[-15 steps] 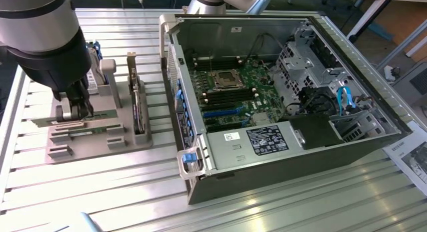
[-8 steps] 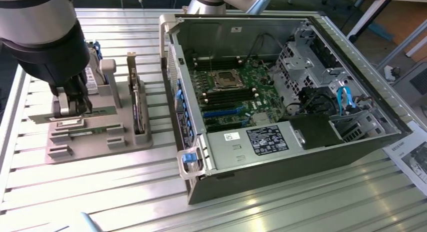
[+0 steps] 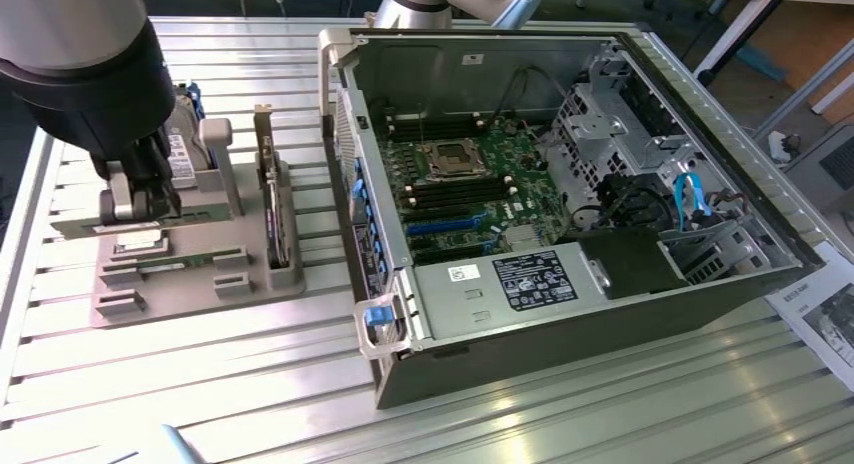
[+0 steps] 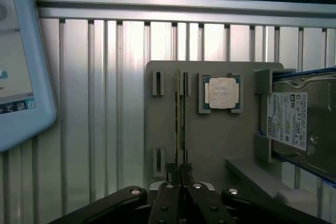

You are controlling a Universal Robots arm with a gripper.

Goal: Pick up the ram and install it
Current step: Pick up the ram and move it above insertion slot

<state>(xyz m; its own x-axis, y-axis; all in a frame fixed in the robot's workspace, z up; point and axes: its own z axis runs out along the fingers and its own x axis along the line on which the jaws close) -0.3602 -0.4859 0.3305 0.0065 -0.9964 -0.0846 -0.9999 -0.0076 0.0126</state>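
**Pincer closed on a ram stick above the holder**

The pincer (image 4: 180,170) hangs over the grey holder (image 4: 210,140), its two dark fingers (image 4: 168,203) drawn together with barely a slit between them and a ram stick held in their grip. In the wrist view the ram (image 4: 181,119) lies straight ahead of the fingertips. It is a thin strip seen edge-on, held above the holder and running away from the pincer toward the holder's far edge.

Just beside the ram on one side are two short empty clips (image 4: 157,82). On its other side the square silver CPU (image 4: 223,93) sits flat in its own recess. Past the CPU, the hard drive (image 4: 299,124) leans on the holder with its white label facing up.

The holder rests on the slatted metal tabletop (image 4: 94,103), and the corner of a pale-framed screen (image 4: 16,61) lies near it.

In the exterior view the arm (image 3: 80,64) stands over the holder at the exterior view's left. An upright dark expansion card (image 3: 274,224) stands at the holder's edge nearest the computer case (image 3: 534,359). The case lies open on its side at the exterior view's right, with the green motherboard (image 3: 467,174) exposed.
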